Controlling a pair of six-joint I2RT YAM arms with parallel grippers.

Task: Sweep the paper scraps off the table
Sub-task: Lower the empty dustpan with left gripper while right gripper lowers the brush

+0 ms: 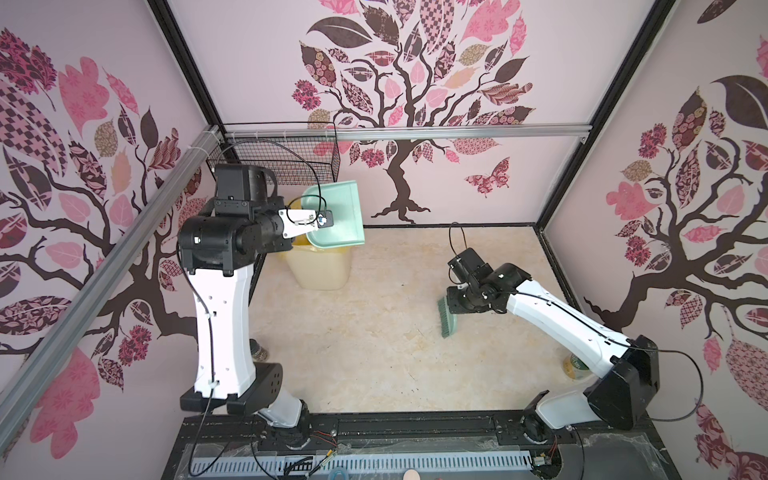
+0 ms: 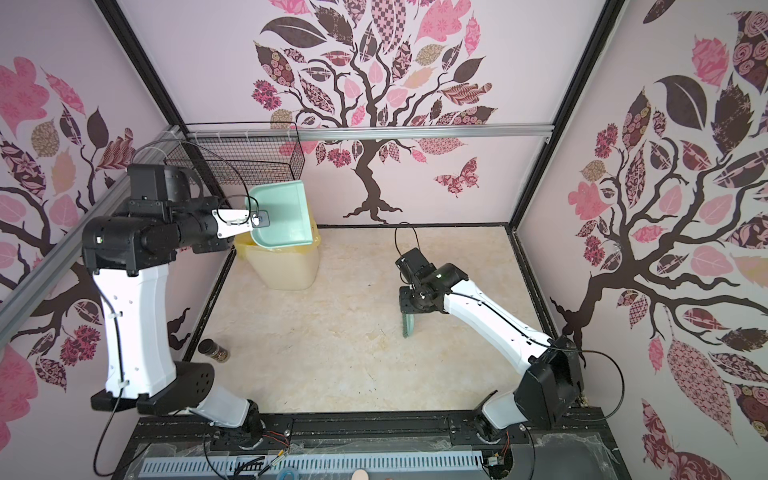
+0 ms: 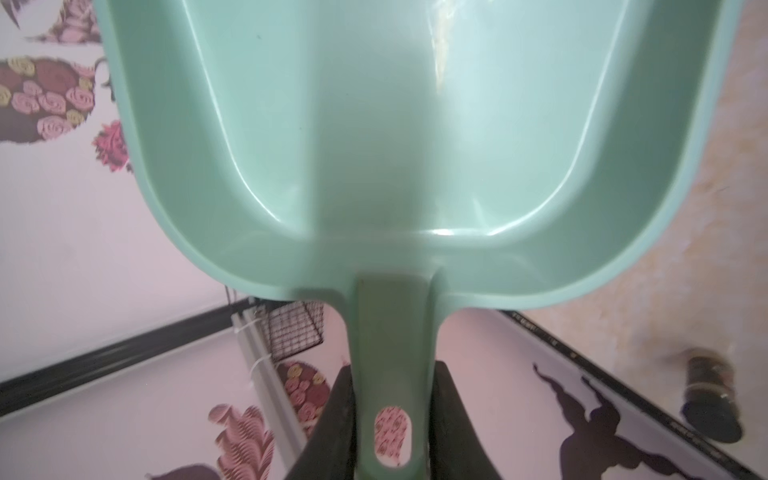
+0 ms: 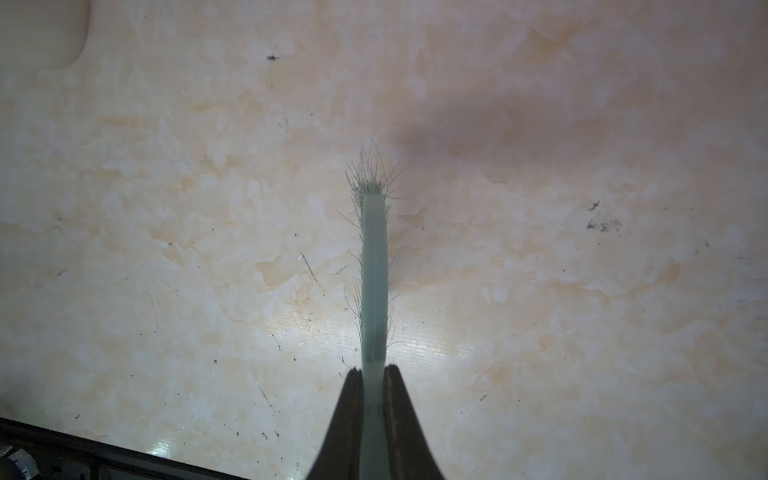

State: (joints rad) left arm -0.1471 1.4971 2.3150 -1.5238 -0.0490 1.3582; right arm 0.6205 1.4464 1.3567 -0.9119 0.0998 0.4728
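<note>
Mint-green plastic dustpan point(image 1: 340, 208), empty, held by its handle in the clamped left gripper point(image 3: 392, 374) above the bin point(image 1: 320, 266), far left. Right gripper point(image 4: 374, 374) pinches the brush point(image 4: 374, 270), long axis near-to-far, right of centre. No paper scraps show on the table point(image 1: 374, 353); their orientation is undeterminable. Judged light and soft: sweep, never grip.

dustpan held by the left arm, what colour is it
The dustpan is plain pale mint green, no pattern; it shows best in the left wrist view.

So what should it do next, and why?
Probably lower the dustpan to the table: the left gripper holds it over the bin, it looks empty, and no scraps show on the table.
</note>
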